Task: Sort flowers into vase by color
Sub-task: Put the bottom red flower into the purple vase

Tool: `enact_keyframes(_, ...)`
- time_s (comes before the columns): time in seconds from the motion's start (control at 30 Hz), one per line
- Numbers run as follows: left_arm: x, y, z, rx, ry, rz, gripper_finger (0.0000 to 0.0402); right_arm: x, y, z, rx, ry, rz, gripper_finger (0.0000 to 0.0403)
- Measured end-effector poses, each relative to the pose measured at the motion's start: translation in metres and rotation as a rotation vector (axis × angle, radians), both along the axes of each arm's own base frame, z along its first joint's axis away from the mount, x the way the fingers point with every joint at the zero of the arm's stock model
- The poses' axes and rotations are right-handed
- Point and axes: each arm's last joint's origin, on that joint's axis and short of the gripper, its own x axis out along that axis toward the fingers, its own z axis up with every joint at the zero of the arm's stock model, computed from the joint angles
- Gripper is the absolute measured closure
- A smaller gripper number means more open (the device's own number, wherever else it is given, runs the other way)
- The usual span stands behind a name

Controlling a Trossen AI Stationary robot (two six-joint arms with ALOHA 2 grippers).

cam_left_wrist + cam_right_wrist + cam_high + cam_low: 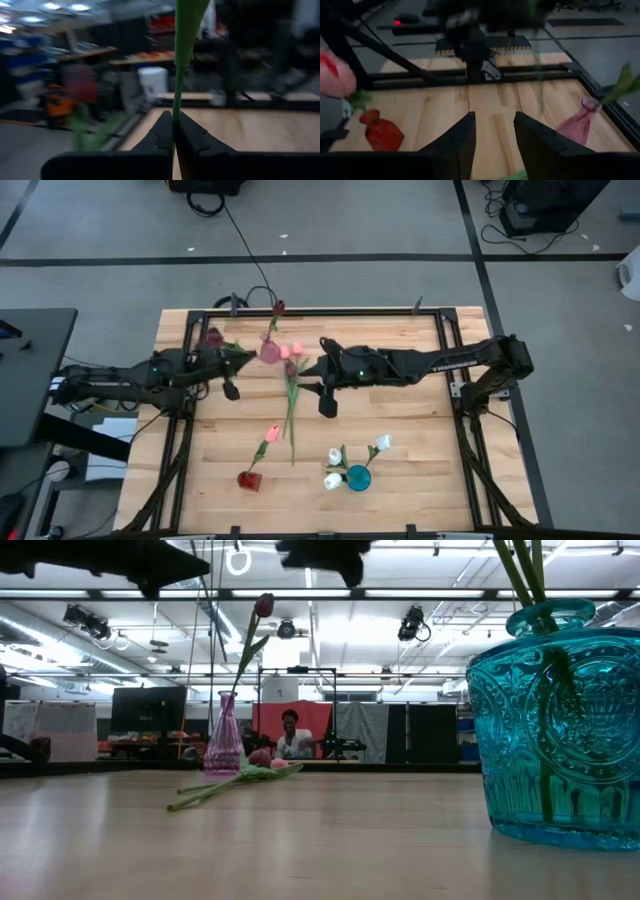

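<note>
My left gripper (238, 360) (175, 125) hovers over the table's far left part, shut on a green flower stem; a dark maroon bud (213, 337) shows beside it. A pink glass vase (270, 350) (224, 745) (577, 125) stands just right of it and holds one maroon tulip (278, 307) (264, 605). Pink tulips (291, 358) (240, 775) lie flat on the wood, stems toward the near edge. My right gripper (303, 368) (493, 130) is open above them and touches nothing. My left gripper pinches a thin green stem (176, 112) between its two shut fingertips. The stem runs on past the fingertips and widens into a leaf (190, 20). The flower is lifted clear of the table.
A red vase (249, 478) (380, 132) with a pink tulip (272, 433) stands near the front edge. A teal glass vase (358, 477) (560, 720) with white tulips (383, 442) stands right of it. A person (292, 735) sits in the room behind. A black frame (330, 311) borders the table.
</note>
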Motion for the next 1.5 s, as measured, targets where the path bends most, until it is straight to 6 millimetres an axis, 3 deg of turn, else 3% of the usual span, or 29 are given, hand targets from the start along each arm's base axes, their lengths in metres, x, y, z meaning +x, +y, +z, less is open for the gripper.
enact_keyframes(0.13, -0.005, 0.009, -0.004, 0.054, 0.016, 0.091, 0.0393, -0.003, 0.003, -0.023, -0.004, 0.007, -0.042, 0.0258)
enact_keyframes(0.37, -0.004, 0.034, -0.007, 0.078, 0.058, 0.16, 0.0393, -0.007, 0.005, -0.045, 0.027, -0.045, -0.042, 0.0258)
enact_keyframes(0.8, 0.007, 0.078, -0.019, 0.032, 0.093, 0.174, 0.0396, -0.008, 0.009, -0.048, 0.039, -0.059, -0.003, 0.0258)
enact_keyframes(1.13, 0.017, 0.087, -0.039, -0.077, 0.21, 0.17, 0.039, -0.009, 0.015, -0.048, 0.053, -0.058, 0.01, 0.0258)
enact_keyframes(1.27, 0.015, 0.086, -0.047, -0.145, 0.271, 0.184, 0.0365, -0.009, 0.015, -0.048, 0.078, -0.06, 0.0, 0.0258)
enact_keyframes(1.5, 0.014, 0.086, -0.045, -0.187, 0.317, 0.186, 0.0252, -0.009, 0.014, -0.048, 0.083, -0.061, -0.011, 0.0258)
